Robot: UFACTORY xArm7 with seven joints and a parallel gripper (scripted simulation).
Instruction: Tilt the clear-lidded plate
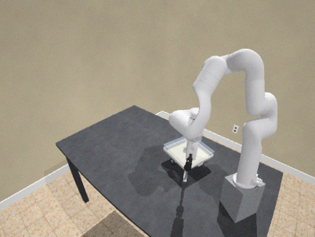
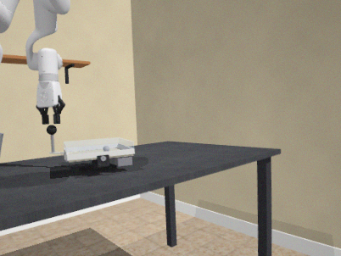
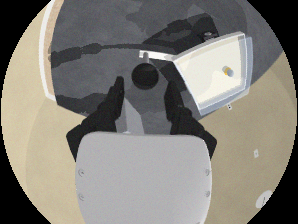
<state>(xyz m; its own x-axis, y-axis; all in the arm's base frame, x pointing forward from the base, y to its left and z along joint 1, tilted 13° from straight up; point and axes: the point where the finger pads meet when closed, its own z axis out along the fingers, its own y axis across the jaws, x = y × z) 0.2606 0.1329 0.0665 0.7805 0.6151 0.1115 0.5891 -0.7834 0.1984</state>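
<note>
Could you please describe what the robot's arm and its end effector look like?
The arm is glossy white, built of rounded tubular links with bulbous joints, and stands on a grey box pedestal. No cables or markings show. The end effector has a white, tapering housing with two short black fingers.

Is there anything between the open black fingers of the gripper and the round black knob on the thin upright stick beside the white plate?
No. The exterior view shows a bare gap between the gripper and the black knob directly below; the white plate sits alongside.
</note>
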